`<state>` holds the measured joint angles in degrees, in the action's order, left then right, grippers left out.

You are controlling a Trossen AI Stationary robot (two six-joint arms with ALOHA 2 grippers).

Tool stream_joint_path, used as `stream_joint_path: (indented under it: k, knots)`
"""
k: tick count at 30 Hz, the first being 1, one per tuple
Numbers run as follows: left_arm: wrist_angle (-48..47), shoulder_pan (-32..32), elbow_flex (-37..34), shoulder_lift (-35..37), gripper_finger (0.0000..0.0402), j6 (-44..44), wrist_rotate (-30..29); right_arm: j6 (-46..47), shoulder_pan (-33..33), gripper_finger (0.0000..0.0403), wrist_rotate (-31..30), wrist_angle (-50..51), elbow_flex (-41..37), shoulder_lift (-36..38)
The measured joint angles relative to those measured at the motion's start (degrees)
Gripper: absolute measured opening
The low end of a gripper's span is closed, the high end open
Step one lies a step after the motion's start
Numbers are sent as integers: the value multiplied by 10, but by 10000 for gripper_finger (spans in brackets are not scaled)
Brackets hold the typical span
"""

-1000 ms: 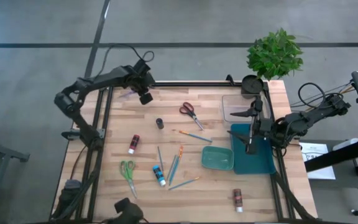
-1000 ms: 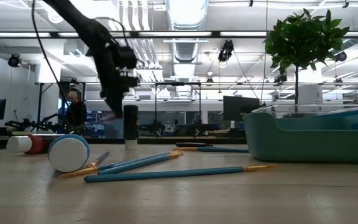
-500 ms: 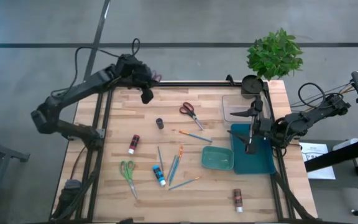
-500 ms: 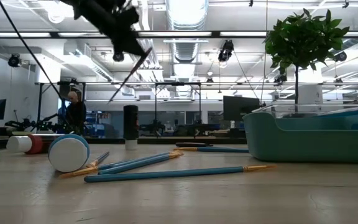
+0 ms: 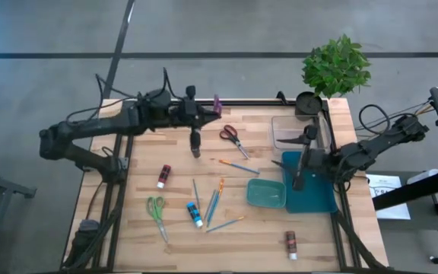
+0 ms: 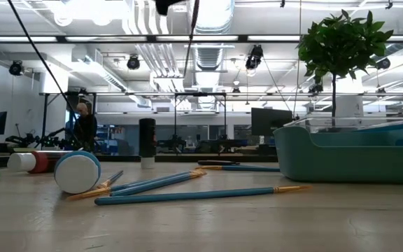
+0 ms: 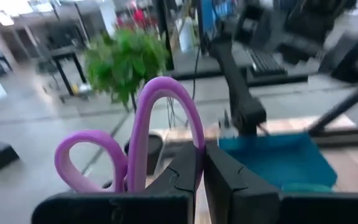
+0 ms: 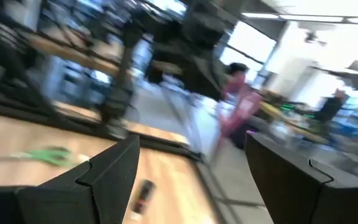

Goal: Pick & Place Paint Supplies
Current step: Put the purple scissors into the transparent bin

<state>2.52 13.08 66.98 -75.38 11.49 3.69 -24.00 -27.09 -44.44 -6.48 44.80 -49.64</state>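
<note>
Teal tray (image 5: 315, 199), clear bin (image 5: 286, 129), contents unclear

In the high view we see the left gripper (image 5: 204, 113) at the table's (image 5: 128, 228) upper centre, with scissors (image 5: 233, 140) to its lower right. Brushes (image 5: 213, 204) lie lower centre, left of the palette (image 5: 266, 193); the tray (image 5: 310, 199) sits right.

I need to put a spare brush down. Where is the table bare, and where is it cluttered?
Bare wood lies between the green scissors and the brown tube along the near edge, and left of the red scissors. The middle is crowded: brushes, blue tube and teal palette.
</note>
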Motion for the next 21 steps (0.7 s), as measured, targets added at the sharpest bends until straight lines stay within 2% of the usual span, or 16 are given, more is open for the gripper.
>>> stream_joint_path:
  k: [4, 7, 15, 21]
  knots:
    - [84, -27, 0, -22, 13, -26, -44, -46, 1, 290, -93, -21, 0, -33]
    - [142, -29, 0, -46, 13, -65, -56, -75, 0, 290, -128, -53, 0, -54]
    - [290, -33, 0, -119, 13, -126, -57, -130, 18, 290, -165, -127, 0, -102]
    - [358, -55, 0, -156, 13, -133, -46, -92, 71, 290, -173, -133, 0, -129]
